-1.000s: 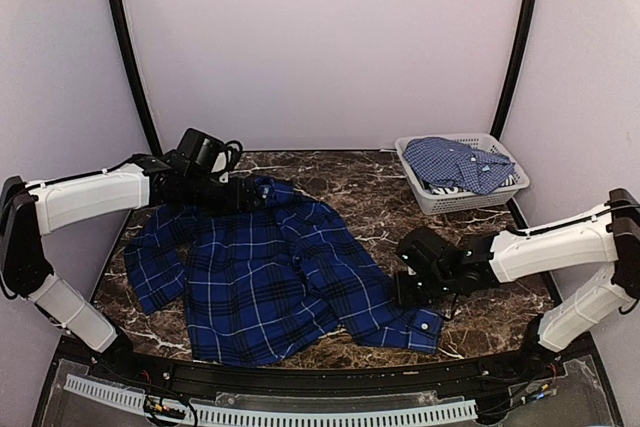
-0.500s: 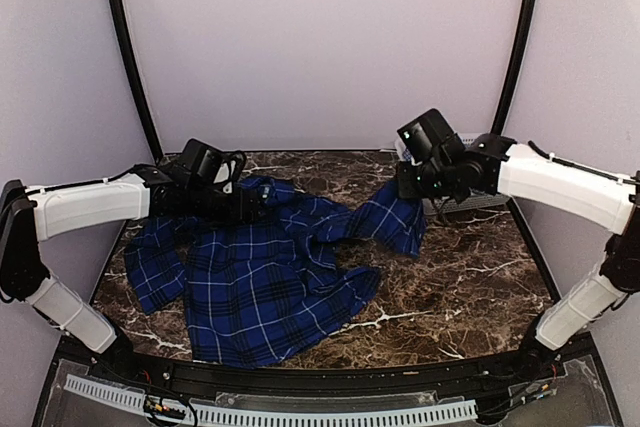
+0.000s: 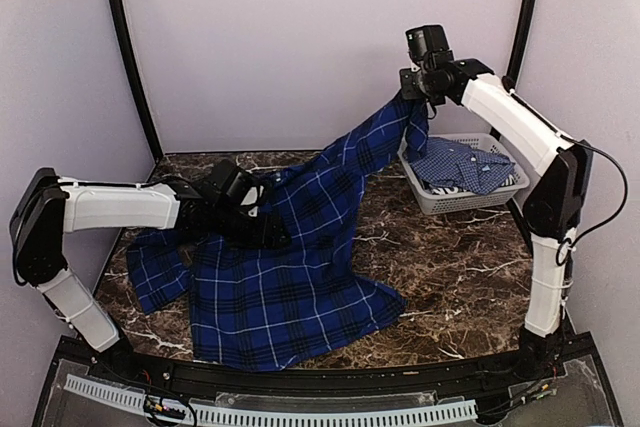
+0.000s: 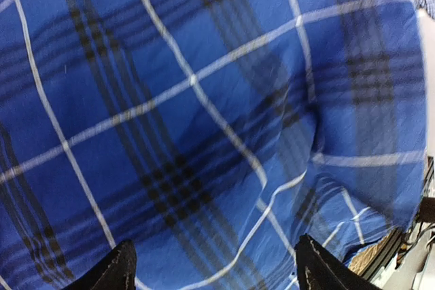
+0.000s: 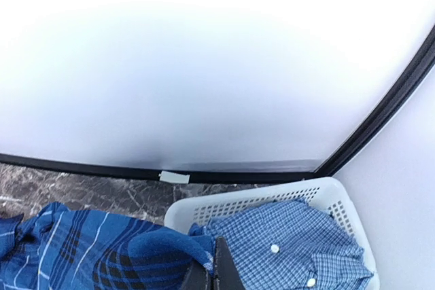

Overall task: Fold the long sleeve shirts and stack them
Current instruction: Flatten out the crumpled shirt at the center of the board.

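In one basket (image 3: 462, 203), checked shirt (image 3: 460, 162); outside, plaid shirt (image 3: 290, 277).

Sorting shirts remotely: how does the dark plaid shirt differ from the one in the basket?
The dark plaid shirt has large royal-blue squares with thin white lines; the lighter shirt has a fine, pale-blue check. The plaid one lies spread on the table, one part lifted high by the right gripper; the lighter one sits bunched in the basket. Both are blue checked.
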Controlling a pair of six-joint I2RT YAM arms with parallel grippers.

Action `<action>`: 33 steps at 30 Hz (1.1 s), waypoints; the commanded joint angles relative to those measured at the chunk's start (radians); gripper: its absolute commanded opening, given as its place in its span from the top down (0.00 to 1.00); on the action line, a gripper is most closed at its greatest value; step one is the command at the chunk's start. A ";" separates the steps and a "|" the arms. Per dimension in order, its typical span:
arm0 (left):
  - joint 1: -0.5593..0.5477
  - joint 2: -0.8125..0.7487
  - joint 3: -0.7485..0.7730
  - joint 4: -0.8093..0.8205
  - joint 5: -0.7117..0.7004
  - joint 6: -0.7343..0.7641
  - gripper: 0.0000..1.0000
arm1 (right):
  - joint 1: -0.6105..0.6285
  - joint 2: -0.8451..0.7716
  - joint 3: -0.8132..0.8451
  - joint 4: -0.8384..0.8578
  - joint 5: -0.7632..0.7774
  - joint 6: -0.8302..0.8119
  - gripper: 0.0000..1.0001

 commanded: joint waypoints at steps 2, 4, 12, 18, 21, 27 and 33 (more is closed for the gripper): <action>-0.053 0.048 0.018 -0.001 0.014 -0.007 0.22 | -0.071 0.115 0.184 0.079 0.018 -0.154 1.00; -0.074 0.066 0.019 -0.004 0.013 -0.010 0.22 | -0.093 0.126 0.160 0.136 0.014 -0.179 1.00; -0.156 0.099 0.008 -0.028 0.018 -0.037 0.24 | -0.196 0.146 0.112 0.205 0.014 -0.182 1.00; -0.225 0.105 -0.018 -0.043 0.006 -0.076 0.25 | -0.223 0.145 0.089 0.140 -0.037 -0.147 0.99; -0.249 0.116 -0.037 -0.065 -0.016 -0.087 0.25 | -0.223 0.110 0.019 0.122 -0.071 -0.121 0.86; -0.270 0.116 -0.111 -0.102 -0.058 -0.106 0.25 | -0.205 0.014 -0.079 0.074 -0.170 -0.061 0.53; -0.290 0.057 -0.230 -0.135 -0.050 -0.129 0.25 | -0.107 -0.115 -0.194 0.064 -0.145 -0.050 0.31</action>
